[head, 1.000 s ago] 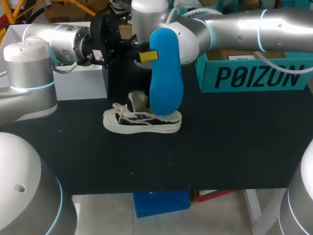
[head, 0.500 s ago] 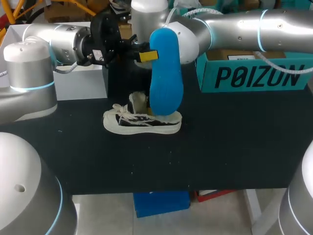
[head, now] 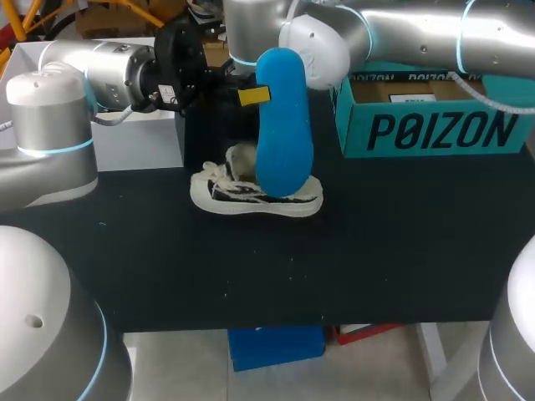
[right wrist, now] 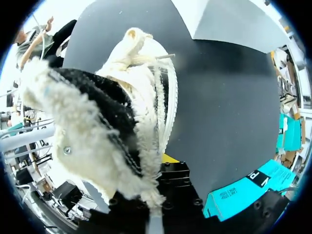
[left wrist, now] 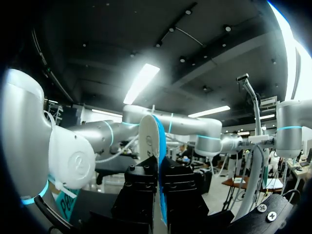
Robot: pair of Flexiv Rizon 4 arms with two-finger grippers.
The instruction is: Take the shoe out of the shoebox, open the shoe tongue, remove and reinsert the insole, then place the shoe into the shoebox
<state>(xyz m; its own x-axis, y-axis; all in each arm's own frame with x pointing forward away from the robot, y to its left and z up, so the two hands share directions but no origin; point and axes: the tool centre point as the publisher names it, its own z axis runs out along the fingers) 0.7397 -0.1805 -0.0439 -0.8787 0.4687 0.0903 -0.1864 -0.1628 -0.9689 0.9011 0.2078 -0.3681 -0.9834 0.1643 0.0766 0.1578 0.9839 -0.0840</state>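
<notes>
Shoe [head: 251,196] hung just over the black table [head: 376,251], left of the teal shoebox [head: 435,125]. Our left gripper [head: 253,96], in level from the left, clamped the upright blue insole [head: 282,125], which hid the heel in the head view. Only the right wrist view showed fleecy lining at the right gripper [right wrist: 165,170]; it had gripped the shoe there.

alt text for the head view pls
The left gripper holds a blue insole upright just over a white and black shoe that is raised just off the black table. The right arm reaches in behind the insole to hold the shoe, and a teal shoebox stands at the table's far right.
</notes>
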